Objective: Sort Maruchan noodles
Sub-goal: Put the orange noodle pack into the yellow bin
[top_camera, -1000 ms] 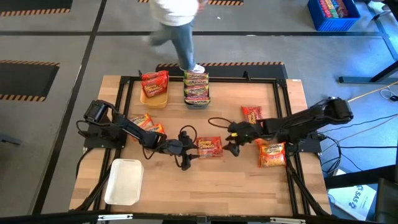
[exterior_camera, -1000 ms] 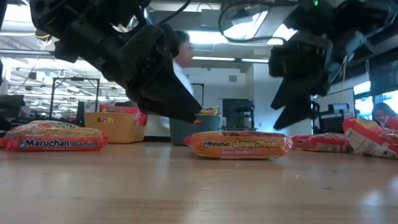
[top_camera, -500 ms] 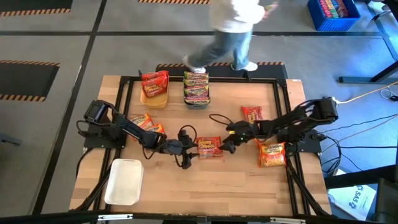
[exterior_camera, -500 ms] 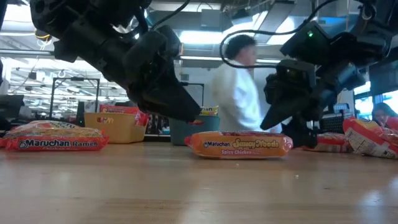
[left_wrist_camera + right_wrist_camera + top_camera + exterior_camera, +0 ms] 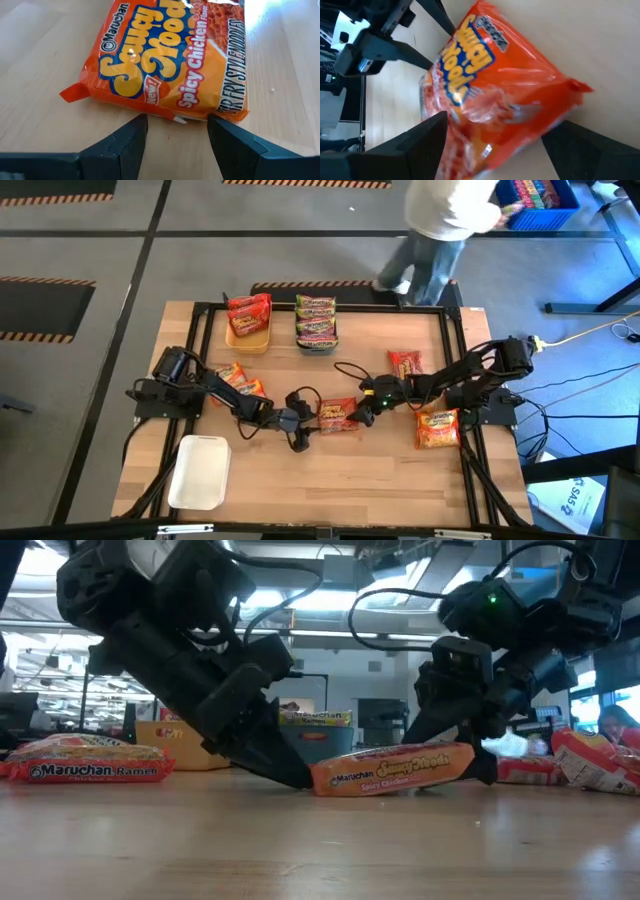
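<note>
Noodle packet [image 5: 337, 414], orange, lies mid-counter, its right end lifted. Left gripper [image 5: 303, 423] spread open at its left edge; right gripper [image 5: 357, 416] open astride the right end. Risk: crinkly wrap slides off or both arms tug it. Wooden counter [image 5: 330, 480]; person [image 5: 440, 220] passes beyond far edge.

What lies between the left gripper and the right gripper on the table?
The orange Saucy Noodles packet lies between the left gripper and right gripper, one end lifted, clearest in the low view.
</note>
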